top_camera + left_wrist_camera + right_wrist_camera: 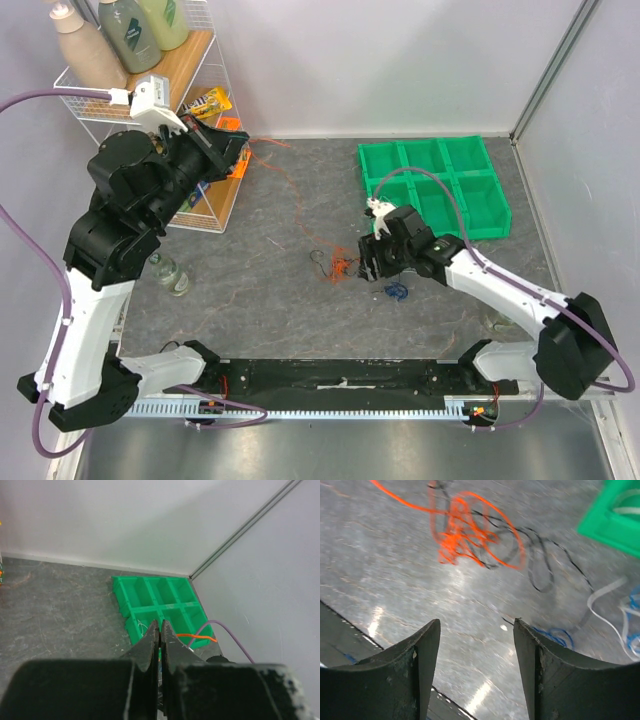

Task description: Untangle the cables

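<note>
1. Two grippers are in view. The left gripper [238, 150] is raised at the upper left of the overhead frame, beside a wire rack [90, 105] of bottles. Its jaws are clenched on a strand of the orange cable [343, 266].
2. That strand slopes from the clenched tips down to the tangle near frame centre, on the grey table [270, 310].
3. The right gripper [372, 262] hovers just right of the tangle, jaws released and holding nothing.
4. In the right wrist view, the orange bunch lies at upper centre, interlaced with the black cable [540, 565].
5. The blue cable [555, 635] lies just beside the right fingertip, at lower right. The white cable [605, 592] curls at the right edge.
6. A green compartment tray [470, 215] sits at the upper right of the overhead frame, apart from the tangle.
</note>
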You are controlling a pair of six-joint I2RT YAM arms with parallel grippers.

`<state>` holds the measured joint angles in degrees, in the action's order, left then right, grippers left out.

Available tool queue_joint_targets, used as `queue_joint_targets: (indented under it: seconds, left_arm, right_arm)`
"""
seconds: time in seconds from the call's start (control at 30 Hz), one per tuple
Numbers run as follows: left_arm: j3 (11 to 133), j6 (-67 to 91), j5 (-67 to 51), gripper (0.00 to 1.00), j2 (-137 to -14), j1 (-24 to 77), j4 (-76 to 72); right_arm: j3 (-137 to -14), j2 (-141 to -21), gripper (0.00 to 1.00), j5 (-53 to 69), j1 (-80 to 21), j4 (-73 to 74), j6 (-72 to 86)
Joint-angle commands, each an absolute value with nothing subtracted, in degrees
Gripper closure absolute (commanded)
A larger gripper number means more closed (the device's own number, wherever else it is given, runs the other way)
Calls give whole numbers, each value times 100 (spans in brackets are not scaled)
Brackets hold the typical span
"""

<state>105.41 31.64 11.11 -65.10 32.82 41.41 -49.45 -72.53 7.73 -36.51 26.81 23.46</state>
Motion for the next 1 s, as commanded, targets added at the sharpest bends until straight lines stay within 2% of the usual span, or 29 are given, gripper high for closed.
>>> queue_joint_targets:
  seconds: [0.0,0.1,0.23,0.5,0.73,0.8,0.87,0.97]
  left_arm:
    - [10486,3428,984,98,-6355,3270,3850]
    - [10477,3454,1028,98,-6293,3270,3893]
    - [10450,3550,1028,98,-6258,3270,3920]
    - [10468,3604,940,98,-6258,3270,3955]
    - [10740,3261,1204,98,-6267,3270,4025]
    - [10941,3086,1300,98,-6301,3270,4069]
    - [11213,2919,1406,98,-6381,3278,4139]
    - [11592,2454,1704,98,-6442,3270,4166]
  right_arm:
    - [-5387,-7611,33,1222,-3998,1698,1969]
    - [-5379,-7751,35,731,-3990,1205,2100]
    - [-5555,-8226,45,747,-3946,1064,1916]
    - [-5309,-8613,57,765,-3946,677,1687]
    - [-5282,-8859,78,290,-3946,650,1916]
    - [-5256,-8859,86,229,-3946,676,1968]
    - [-5230,-8816,98,176,-3946,677,1995]
    - [-5308,-8649,100,35,-3946,1018,2056]
